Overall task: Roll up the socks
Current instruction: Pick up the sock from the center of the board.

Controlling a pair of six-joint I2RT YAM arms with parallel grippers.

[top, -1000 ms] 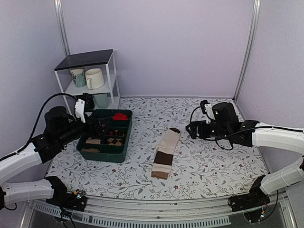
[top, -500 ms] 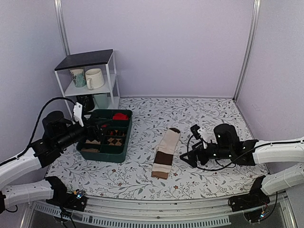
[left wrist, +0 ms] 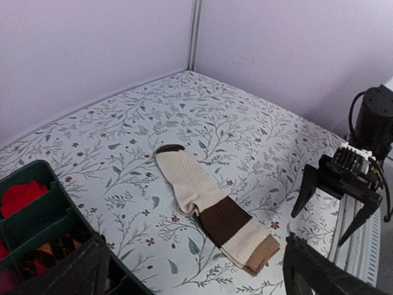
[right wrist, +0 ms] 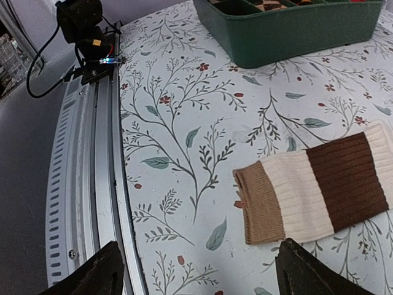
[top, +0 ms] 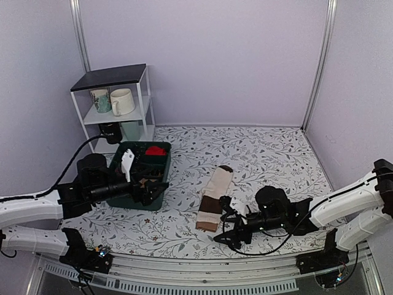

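The socks (top: 215,198) lie flat and stacked on the floral table: cream with a dark brown band, a dark brown far tip and a tan cuff at the near end. They also show in the left wrist view (left wrist: 212,212) and the right wrist view (right wrist: 322,184). My right gripper (top: 228,225) is open and empty, low over the table just right of the tan cuff; it also shows open in the left wrist view (left wrist: 334,200). My left gripper (top: 150,187) is open and empty, over the front of the green tray (top: 132,201), left of the socks.
The green tray (right wrist: 288,34) holds red rolled socks (top: 156,150) and checked rolled socks. A white shelf (top: 113,101) with mugs stands at the back left. The metal rail (right wrist: 92,184) runs along the near table edge.
My right arm has swung down from the right side to the near edge and now sits low by the tan cuff. My left arm has moved right, over the tray's front.
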